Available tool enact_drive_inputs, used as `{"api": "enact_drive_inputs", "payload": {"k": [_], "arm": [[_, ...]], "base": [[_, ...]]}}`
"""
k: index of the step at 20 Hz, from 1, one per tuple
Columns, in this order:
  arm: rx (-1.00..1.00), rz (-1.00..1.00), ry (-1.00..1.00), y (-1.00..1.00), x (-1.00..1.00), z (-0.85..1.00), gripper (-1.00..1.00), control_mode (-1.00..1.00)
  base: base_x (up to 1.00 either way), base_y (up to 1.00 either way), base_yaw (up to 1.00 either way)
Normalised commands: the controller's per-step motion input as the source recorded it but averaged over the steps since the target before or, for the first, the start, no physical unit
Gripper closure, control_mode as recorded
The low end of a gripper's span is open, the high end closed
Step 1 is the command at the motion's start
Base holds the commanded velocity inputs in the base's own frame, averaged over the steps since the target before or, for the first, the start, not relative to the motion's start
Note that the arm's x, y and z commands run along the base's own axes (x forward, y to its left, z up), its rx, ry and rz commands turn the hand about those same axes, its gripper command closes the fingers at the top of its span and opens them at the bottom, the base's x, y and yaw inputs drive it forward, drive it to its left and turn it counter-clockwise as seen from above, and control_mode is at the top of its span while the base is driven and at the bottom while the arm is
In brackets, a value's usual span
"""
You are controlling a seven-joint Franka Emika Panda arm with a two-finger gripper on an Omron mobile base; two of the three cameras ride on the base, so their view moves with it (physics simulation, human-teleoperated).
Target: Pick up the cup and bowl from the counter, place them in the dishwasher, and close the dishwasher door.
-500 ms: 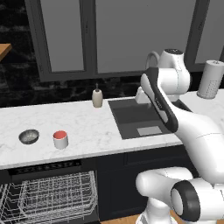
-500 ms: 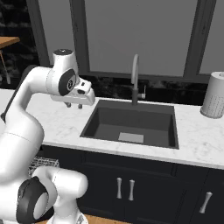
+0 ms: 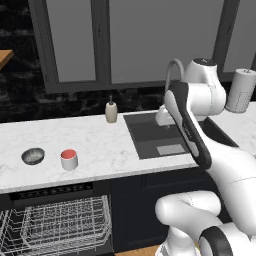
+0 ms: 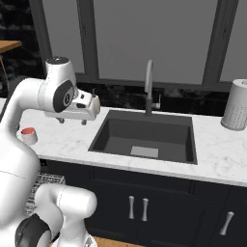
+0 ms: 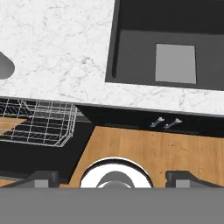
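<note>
Counter point(image 3: 115, 145) lower left: cup point(image 3: 69, 159), bowl point(image 3: 33, 156) side by side.
Dishwasher point(image 3: 55, 222) rack cut off at frame bottom, looks empty; gripper point(image 5: 111, 177) fingers spread, holding nothing.

No readable text, labels, brands, numbers or signs on any surface.
</note>
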Motion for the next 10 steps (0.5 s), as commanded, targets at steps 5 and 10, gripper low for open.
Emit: {"api": "enact_drive_inputs", "payload": {"k": [5, 10], "arm": [[0.00, 0.08, -0.04, 0.65, -0.25, 0.00, -1.00, -1.00], [0.02, 0.03, -0.01, 0.83, 0.01, -0.11, -1.00, -1.00]], "base": [[0.00, 0.00, 0.00], [0.00, 0.00, 0.00]]}}
